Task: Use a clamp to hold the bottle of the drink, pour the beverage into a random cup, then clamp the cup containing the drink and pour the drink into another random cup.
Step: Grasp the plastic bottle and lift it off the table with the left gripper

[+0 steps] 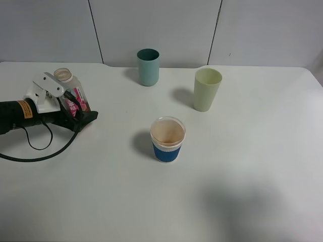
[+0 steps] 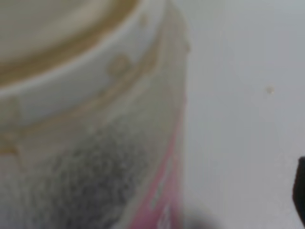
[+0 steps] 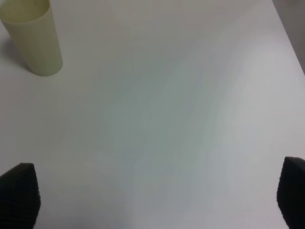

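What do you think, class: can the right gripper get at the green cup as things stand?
Probably yes: the right gripper is open, with only bare table between it and the green cup.

Plastics on a smooth, matt white table
The small clear plastic bottle has a pink label; short translucent cup with ribbed blue sleeve; tall pale yellow-green cup, smooth and matt.

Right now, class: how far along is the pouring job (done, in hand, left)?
Done, seemingly: nothing poured yet; the bottle stands upright. In hand: left end effector open around the bottle. Left: pouring the drink into a cup, then that cup into the pale green cup.
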`<state>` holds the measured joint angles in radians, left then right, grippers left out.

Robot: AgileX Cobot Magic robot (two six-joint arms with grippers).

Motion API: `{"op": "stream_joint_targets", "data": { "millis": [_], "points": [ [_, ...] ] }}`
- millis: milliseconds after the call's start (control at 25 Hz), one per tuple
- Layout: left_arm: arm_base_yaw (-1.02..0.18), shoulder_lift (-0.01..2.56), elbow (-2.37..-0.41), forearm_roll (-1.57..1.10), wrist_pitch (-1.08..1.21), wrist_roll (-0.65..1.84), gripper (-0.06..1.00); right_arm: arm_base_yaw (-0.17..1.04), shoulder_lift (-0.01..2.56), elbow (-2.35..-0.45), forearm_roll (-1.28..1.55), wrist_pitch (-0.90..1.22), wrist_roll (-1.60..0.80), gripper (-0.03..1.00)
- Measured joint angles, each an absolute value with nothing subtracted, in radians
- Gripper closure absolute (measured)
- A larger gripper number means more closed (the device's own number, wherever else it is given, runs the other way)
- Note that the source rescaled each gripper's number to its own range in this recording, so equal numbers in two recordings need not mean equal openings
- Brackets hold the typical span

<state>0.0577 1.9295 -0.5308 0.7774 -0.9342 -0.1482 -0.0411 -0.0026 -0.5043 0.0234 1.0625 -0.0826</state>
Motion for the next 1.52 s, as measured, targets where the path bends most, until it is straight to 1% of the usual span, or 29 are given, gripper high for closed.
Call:
{"op": "stream_joint_targets", "data": {
  "millis": [40, 80, 120, 160, 200, 240, 280, 320, 440, 800, 1040, 1360, 1520],
  "points": [
    [0.058, 1.929, -0.531, 0.775, -0.934, -0.148, -0.05, -0.041, -0.003, -0.504, 0.023, 1.062, -0.083, -0.03],
    [0.058, 1.929, -0.531, 0.773, -0.934, -0.148, -0.01, -0.041, -0.003, -0.504, 0.023, 1.062, -0.083, -0.03],
    [0.058, 1.929, -0.531, 0.765, -0.934, -0.148, 0.06, -0.041, -0.003, -0.504, 0.023, 1.062, -0.083, -0.03],
    [0.058, 1.929, -0.531, 0.758, -0.934, -0.150, 0.21, -0.041, -0.003, -0.504, 0.023, 1.062, -0.083, -0.03],
    [0.058, 1.929, -0.531, 0.751, -0.934, -0.153, 0.40, -0.041, -0.003, -0.504, 0.023, 1.062, -0.083, -0.03],
    [0.058, 1.929, -0.532, 0.745, -0.934, -0.162, 0.62, -0.041, -0.003, -0.504, 0.023, 1.062, -0.083, -0.03],
    [0.058, 1.929, -0.533, 0.744, -0.933, -0.177, 0.81, -0.041, -0.003, -0.504, 0.023, 1.062, -0.083, -0.03],
    [0.058, 1.929, -0.533, 0.745, -0.934, -0.188, 0.94, -0.041, -0.003, -0.504, 0.023, 1.062, -0.083, -0.03],
    [0.058, 1.929, -0.533, 0.746, -0.934, -0.207, 0.89, -0.041, -0.003, -0.504, 0.023, 1.062, -0.083, -0.03],
    [0.058, 1.921, -0.533, 0.745, -0.924, -0.254, 0.89, -0.041, -0.003, -0.504, 0.023, 1.062, -0.083, -0.03],
    [0.058, 1.803, -0.520, 0.739, -0.839, -0.307, 0.89, -0.041, -0.003, -0.504, 0.023, 1.062, -0.083, -0.03],
    [0.058, 1.596, -0.423, 0.501, -0.765, -0.316, 0.89, -0.041, -0.003, -0.504, 0.023, 1.062, -0.083, -0.03],
    [0.057, 1.503, -0.396, 0.393, -0.687, -0.316, 0.89, -0.041, -0.003, -0.504, 0.023, 1.062, -0.083, -0.03]
  ]
}}
